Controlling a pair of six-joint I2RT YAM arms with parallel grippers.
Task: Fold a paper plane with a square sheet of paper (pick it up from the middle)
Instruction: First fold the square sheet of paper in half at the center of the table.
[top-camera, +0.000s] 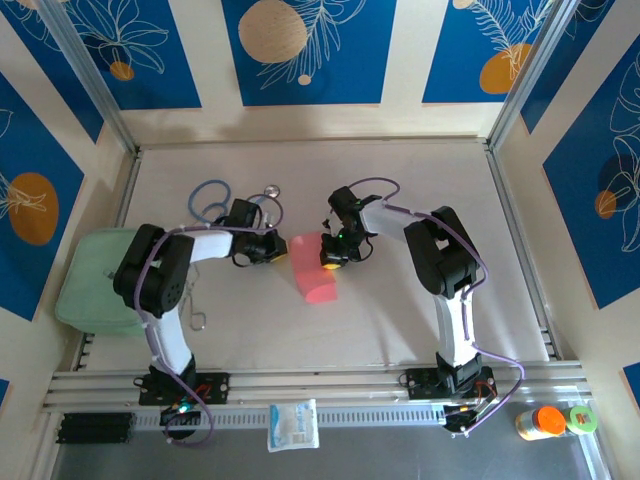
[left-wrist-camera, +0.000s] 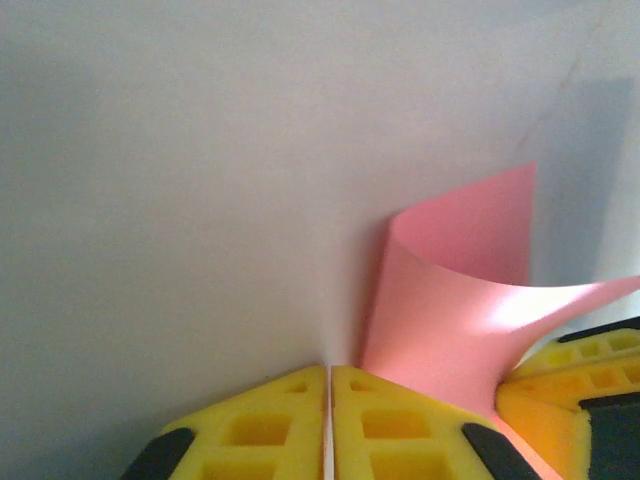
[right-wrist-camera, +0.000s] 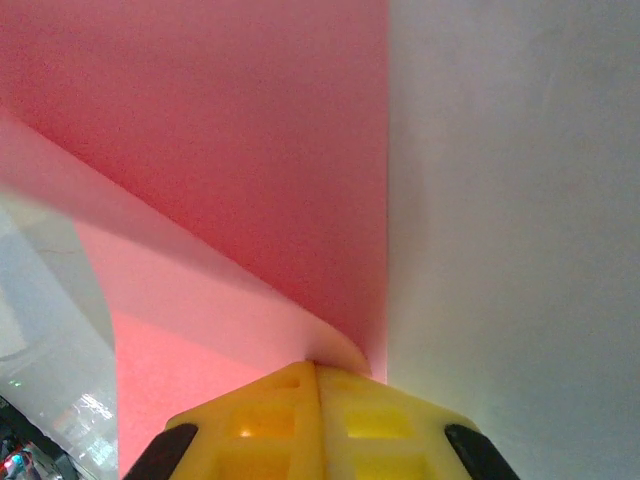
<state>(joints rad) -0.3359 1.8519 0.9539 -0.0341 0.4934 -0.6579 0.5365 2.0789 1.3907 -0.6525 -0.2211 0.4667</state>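
The square sheet of paper (top-camera: 312, 270) (left-wrist-camera: 450, 300) (right-wrist-camera: 250, 150) is seen curled into a loose arch at the middle of the worktop (top-camera: 400, 320), between the two grippers. The right gripper (top-camera: 333, 255) (right-wrist-camera: 318, 368) is closed, and one edge of the sheet is pinched at its yellow fingertips (right-wrist-camera: 255, 420), from which the paper curves away. The left gripper (top-camera: 272, 250) (left-wrist-camera: 328, 368) is closed too, just beside the sheet's other side, and nothing is seen between its fingers (left-wrist-camera: 390, 425). A blue stethoscope (top-camera: 212, 200) is laid behind the left gripper, and a pale green pad (top-camera: 92, 285) is placed at the worktop's left edge.

Salmon-pink paper (top-camera: 315, 282), pale green pad (top-camera: 88, 292), blue stethoscope (top-camera: 212, 184), white packet (top-camera: 293, 425) with blue print, blue walls (top-camera: 150, 50) with white leaf lines and orange discs
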